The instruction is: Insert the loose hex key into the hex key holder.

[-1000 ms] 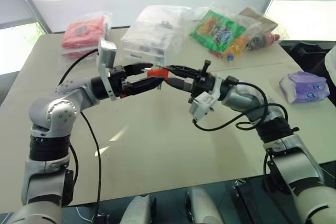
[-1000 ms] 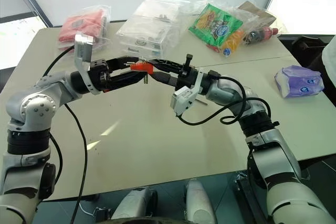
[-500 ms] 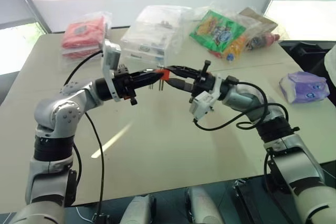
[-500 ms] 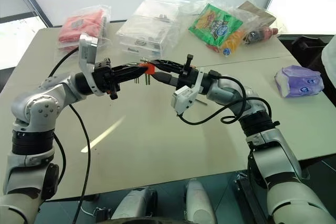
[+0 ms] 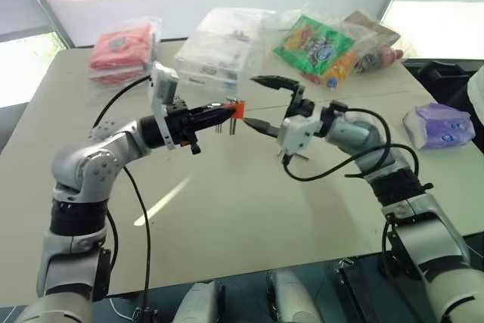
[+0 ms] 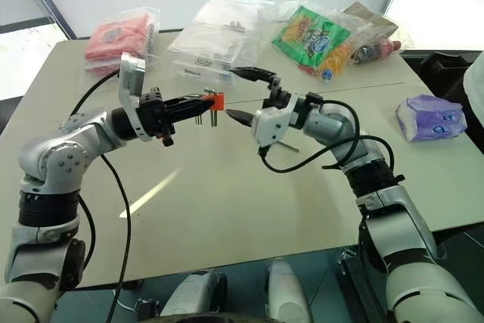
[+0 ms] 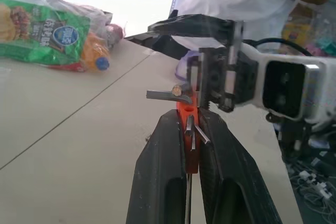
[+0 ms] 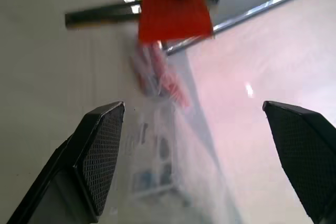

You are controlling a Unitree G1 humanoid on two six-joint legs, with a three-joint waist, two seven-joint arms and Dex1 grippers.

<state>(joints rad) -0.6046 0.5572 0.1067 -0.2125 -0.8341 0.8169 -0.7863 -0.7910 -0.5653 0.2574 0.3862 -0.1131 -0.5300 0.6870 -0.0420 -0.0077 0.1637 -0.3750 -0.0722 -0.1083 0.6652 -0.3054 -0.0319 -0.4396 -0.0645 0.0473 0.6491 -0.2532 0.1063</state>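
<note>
Left hand point(image 5: 227, 112) now clenched on hex key holder point(image 5: 237, 109), right hand point(image 5: 266, 104) released, drawn back

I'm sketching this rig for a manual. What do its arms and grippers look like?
Both arms are silver-grey metal segments with black joint bands. Each ends in a dark wrist and a gripper of two black tapered fingers, left gripper and right gripper. A white camera block sits at each wrist, and loose black cables loop along both arms.

A robot test lab: beige table point(image 5: 227, 217) strewn with bagged sample goods point(image 5: 314, 43).
</note>
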